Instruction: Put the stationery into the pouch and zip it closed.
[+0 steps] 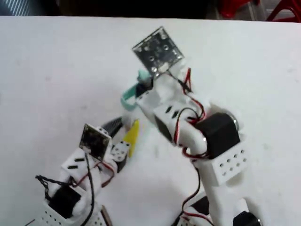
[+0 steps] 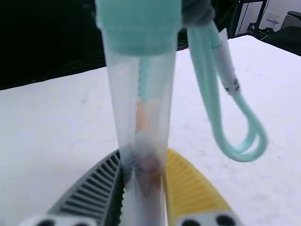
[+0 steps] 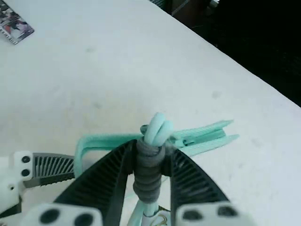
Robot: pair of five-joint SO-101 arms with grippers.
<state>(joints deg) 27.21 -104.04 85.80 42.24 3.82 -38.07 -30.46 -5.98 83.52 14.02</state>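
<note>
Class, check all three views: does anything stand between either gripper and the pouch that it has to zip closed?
Nothing visible does. The left gripper is shut directly on the clear pouch. The right gripper is shut on the grey zipper pull, where the teal cord loop is attached.

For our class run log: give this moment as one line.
left gripper shut on pouch | right gripper shut on cord pull

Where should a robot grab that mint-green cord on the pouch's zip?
At the grey ribbed sleeve that bunches the cord, with a finger on each side. It is thicker than the loose loop and sits beside the zip band, so a pull would likely run along the zip. The right gripper is clamped there.
</note>
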